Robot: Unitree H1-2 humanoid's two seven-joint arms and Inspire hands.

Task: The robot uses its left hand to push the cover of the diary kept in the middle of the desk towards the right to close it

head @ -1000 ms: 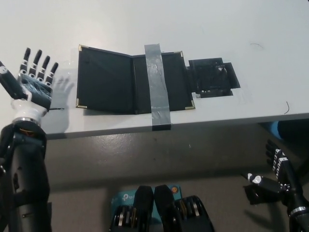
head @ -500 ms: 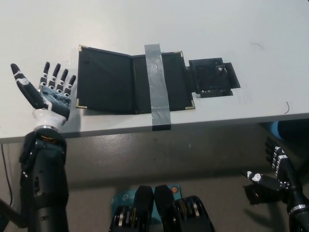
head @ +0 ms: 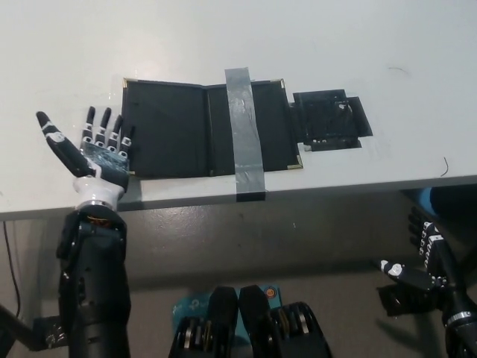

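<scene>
Head view: diary [head: 190,128] lies open mid-bench [head: 313,33], grey tape strip [head: 244,130] across its right page, black holder [head: 330,119] touching its right edge. Left robot hand [head: 97,151] spread, palm up, empty, at the cover's [head: 165,128] left edge. Right robot hand [head: 428,257] hangs below the bench edge, fingers apart, empty.

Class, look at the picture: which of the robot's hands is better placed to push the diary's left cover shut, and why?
The left hand. It is open, at the left edge of the diary, by the cover to be pushed. The right hand hangs below the desk, far from the diary.
</scene>
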